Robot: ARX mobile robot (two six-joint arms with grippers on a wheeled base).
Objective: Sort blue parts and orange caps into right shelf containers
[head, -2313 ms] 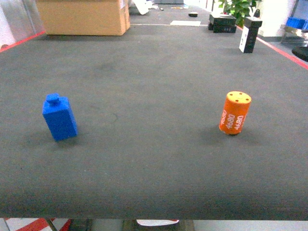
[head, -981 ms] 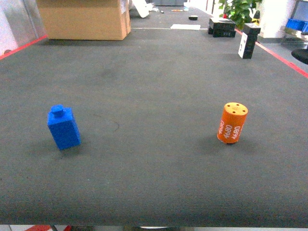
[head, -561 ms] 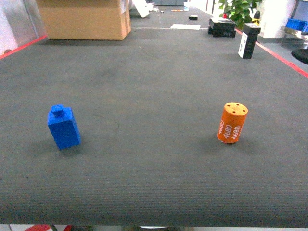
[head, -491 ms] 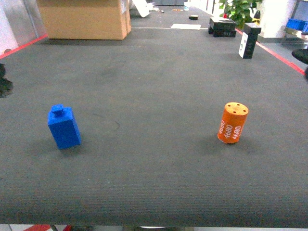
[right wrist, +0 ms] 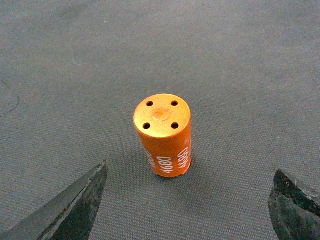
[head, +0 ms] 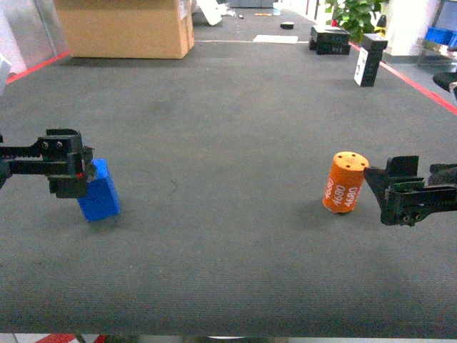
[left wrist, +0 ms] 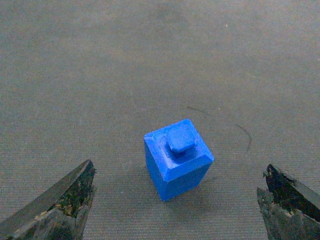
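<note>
Reaching in from both sides, the two arms now appear in the head view, where half a second ago the table (head: 228,271) carried only the two parts and barely any arm showed. That means the approach has begun for both picks at once, though neither thing is held yet.

The left claw (head: 66,172) hangs spread wide. In its wrist view the blue part (left wrist: 178,157) stands upright on the table, centred between the two fingertips (left wrist: 70,197) and a little ahead of them, well apart from each. In the head view the claw overlaps the upper left of the blue part, so it seems to sit just above and to the left of it; whether it touches cannot be told from there.

The right claw (head: 400,191) is likewise spread. The orange cap (right wrist: 163,134) stands upright, marked 4680, midway between its fingertips (right wrist: 82,200) and ahead of them, with clear table on both sides. In the head view the claw sits just beside the cap, on its outer side.

Neither part seems to have moved on the table since the earlier pictures. My judgement: each claw needs to come forward and down until its part lies between the fingers, then close. The right shelf containers are only partly in view, at the far top right of the head view.
</note>
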